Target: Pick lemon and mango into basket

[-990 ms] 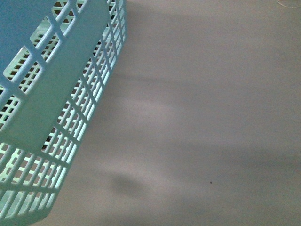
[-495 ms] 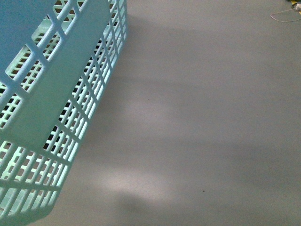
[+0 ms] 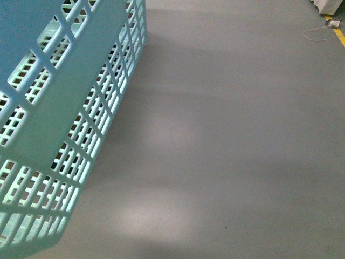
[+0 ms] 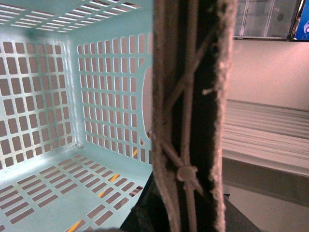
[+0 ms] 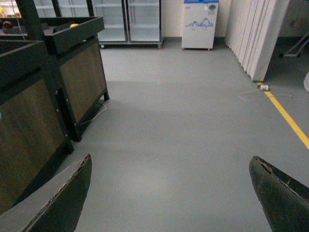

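A grey shop floor (image 3: 232, 135) is stretching out ahead of the robot, with glass-door fridges (image 5: 128, 21) standing along the far wall. The turquoise basket (image 3: 59, 108) is sitting close at the front view's left, its slotted wall slanting across that side of the frame. In the left wrist view its brown handle (image 4: 161, 96), laced with white zip ties (image 4: 186, 174), is crossing right before the lens, with the lattice walls and floor behind it. The left gripper's fingers are not showing clearly there, so its state cannot be told. The right gripper (image 5: 169, 193) is hovering over the floor with its fingers spread wide, holding nothing. Dark wooden display stands (image 5: 72, 72) are flanking it on one side, and a yellow floor line (image 5: 285, 116) is running along the other.
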Robot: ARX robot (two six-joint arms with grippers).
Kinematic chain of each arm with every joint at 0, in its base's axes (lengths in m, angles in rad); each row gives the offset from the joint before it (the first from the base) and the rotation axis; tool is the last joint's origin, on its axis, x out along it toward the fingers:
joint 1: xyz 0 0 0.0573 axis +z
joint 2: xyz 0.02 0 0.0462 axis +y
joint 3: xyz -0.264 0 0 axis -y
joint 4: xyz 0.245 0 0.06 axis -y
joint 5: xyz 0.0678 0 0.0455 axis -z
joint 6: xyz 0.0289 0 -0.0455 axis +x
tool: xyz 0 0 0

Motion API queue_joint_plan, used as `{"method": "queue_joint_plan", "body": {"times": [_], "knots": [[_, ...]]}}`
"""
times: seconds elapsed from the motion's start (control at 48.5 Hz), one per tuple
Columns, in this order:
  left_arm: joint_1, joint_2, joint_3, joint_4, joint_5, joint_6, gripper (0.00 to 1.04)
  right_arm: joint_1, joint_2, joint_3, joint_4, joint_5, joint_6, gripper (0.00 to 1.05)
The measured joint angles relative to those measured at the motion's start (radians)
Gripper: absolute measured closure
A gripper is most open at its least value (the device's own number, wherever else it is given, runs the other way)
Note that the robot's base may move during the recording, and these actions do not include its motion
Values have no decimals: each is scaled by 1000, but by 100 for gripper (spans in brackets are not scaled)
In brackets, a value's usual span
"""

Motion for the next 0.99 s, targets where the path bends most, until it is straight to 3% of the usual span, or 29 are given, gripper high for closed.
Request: {"method": "queue_joint_plan", "body": {"times": [0.99], "knots": [[0, 0, 2, 0, 1, -2, 100, 0, 0, 0, 0, 2, 0, 9]]}}
